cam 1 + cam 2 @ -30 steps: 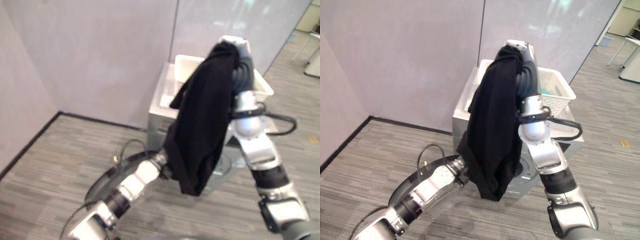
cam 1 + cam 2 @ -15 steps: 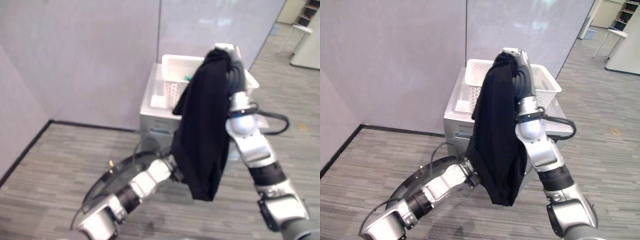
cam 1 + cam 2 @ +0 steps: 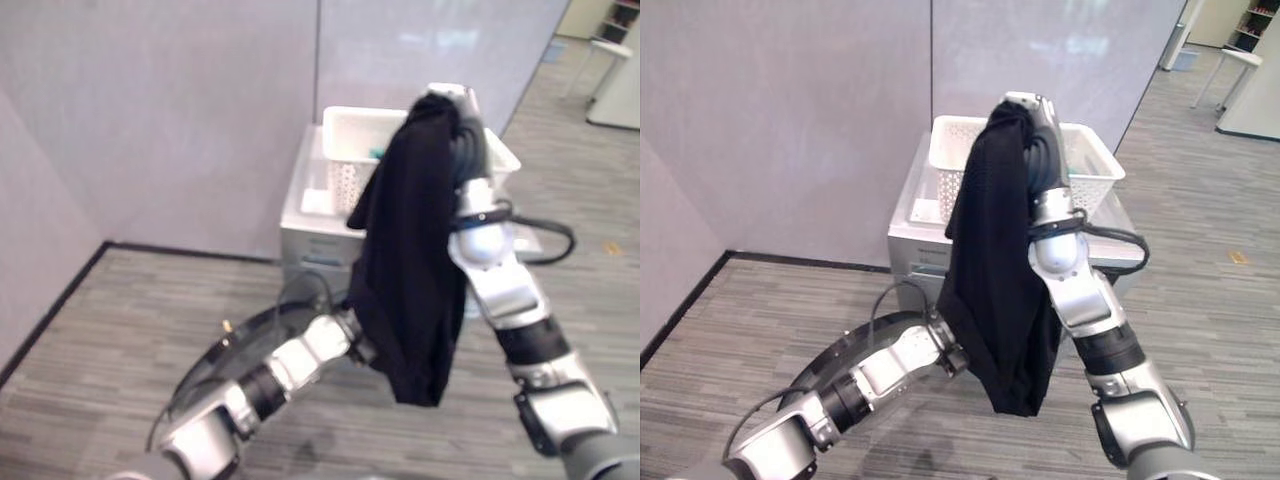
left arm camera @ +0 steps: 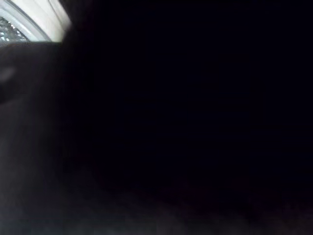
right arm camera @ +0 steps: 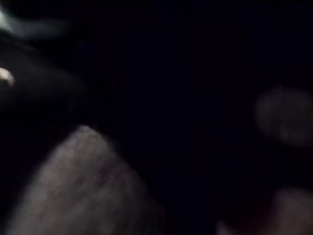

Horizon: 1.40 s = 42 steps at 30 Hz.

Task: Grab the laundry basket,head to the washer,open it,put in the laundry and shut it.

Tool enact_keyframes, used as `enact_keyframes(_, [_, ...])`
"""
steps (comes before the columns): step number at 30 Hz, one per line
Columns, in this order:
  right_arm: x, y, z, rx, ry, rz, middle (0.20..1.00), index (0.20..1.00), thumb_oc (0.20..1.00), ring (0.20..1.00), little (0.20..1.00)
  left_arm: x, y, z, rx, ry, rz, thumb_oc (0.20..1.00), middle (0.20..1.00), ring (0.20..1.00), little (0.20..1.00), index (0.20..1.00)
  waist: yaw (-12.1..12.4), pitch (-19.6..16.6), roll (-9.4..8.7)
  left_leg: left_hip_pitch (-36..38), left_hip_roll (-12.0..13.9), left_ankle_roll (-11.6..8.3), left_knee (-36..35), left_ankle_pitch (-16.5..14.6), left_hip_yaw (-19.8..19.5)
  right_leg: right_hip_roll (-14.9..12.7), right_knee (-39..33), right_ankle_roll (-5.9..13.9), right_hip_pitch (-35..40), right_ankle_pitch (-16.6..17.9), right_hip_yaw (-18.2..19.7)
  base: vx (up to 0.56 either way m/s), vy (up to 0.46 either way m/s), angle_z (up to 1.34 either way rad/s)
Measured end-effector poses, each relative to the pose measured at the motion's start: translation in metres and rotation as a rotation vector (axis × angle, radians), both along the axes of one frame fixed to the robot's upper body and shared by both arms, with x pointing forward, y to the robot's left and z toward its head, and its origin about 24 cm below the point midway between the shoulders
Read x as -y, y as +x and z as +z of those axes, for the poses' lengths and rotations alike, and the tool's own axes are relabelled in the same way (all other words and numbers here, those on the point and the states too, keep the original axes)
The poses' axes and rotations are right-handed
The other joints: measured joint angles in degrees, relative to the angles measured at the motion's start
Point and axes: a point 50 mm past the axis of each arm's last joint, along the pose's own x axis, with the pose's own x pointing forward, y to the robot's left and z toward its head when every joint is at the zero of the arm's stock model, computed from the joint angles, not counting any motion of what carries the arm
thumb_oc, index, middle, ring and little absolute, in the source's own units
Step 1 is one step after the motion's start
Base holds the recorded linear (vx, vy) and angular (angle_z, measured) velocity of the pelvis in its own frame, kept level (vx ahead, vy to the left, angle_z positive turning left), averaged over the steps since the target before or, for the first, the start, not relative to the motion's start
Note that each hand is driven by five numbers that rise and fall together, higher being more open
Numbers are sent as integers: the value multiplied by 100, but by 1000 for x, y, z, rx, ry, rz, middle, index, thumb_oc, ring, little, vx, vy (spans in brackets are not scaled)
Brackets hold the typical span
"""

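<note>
Dark black cloth [image 5: 171, 73] lies right against the camera and covers nearly all that can be seen. A greyer, faintly lit fold of the cloth [image 5: 83, 186] rises from one edge. A small pale spot [image 5: 6, 76] shows at one side; what it is cannot be told.

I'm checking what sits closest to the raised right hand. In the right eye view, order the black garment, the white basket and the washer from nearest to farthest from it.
1. Black garment: draped over the right hand, hanging down in front.
2. White basket: right behind the hand, on top of the washer.
3. Washer: below the basket, against the wall.
</note>
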Motion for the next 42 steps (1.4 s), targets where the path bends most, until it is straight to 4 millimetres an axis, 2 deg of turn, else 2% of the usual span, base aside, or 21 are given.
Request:
enact_keyframes(7, [0, 0, 0, -3, -5, 2, 200, 200, 200, 200, 200, -3, 1, -3, -9, 12, 10, 1000, 1000, 1000, 1000, 1000, 11, 34, -23, 31, -2, -2, -2, -12, 30, -7, 0, 3, 12, 7, 22, -12, 17, -2])
enact_keyframes(11, [2, 0, 1, 2, -2, -3, 200, 200, 200, 200, 200, -13, 7, 5, 8, -16, 29, 1000, 1000, 1000, 1000, 1000, 36, 114, -70, 66, -4, 12, -2, -27, 46, -10, -1, 6, 39, 13, 25, 0, 0, 0])
enact_keyframes(15, [7, 0, 4, 5, -33, -19, 200, 200, 200, 200, 200, -22, 11, 11, 30, -18, 35, 1000, 1000, 1000, 1000, 1000, 160, 193, -76, 94, -11, -3, 3, -42, 48, -20, -32, 6, 65, 7, 17, 0, 0, 0])
enact_keyframes(25, [10, 0, 5, 22, -56, -45, 200, 200, 200, 200, 200, -31, 11, 25, 55, -82, 37, 1000, 1000, 1000, 1000, 1000, 331, 252, -79, 87, -28, 1, 10, -44, -26, -33, -8, 3, 104, 4, -76, 1, 1, 2])
enact_keyframes(30, [18, -1, 11, 37, -47, -73, 200, 200, 200, 200, 200, -53, 11, 28, 71, -92, 83, 1000, 1000, 1000, 1000, 1000, 416, 286, -70, 89, -59, 4, 10, -44, -57, -69, -40, -2, 142, -12, -132, 8, -2, 4])
enact_keyframes(36, [23, -2, 13, 43, -72, -89, 200, 200, 200, 200, 200, -70, 9, 34, 82, -127, 110, 1000, 1000, 1000, 1000, 1000, 566, 322, -60, 82, -75, 29, 11, -59, -155, -76, -40, 0, 202, -43, -210, 8, -8, 8])
enact_keyframes(42, [24, -2, 14, 42, -74, -89, 200, 200, 200, 200, 200, -76, 7, 38, 80, -150, 107, 1000, 1000, 1000, 1000, 1000, 657, 327, -64, 79, -86, 28, 12, -59, -216, -82, -33, -22, 246, -59, -305, 5, -3, 6])
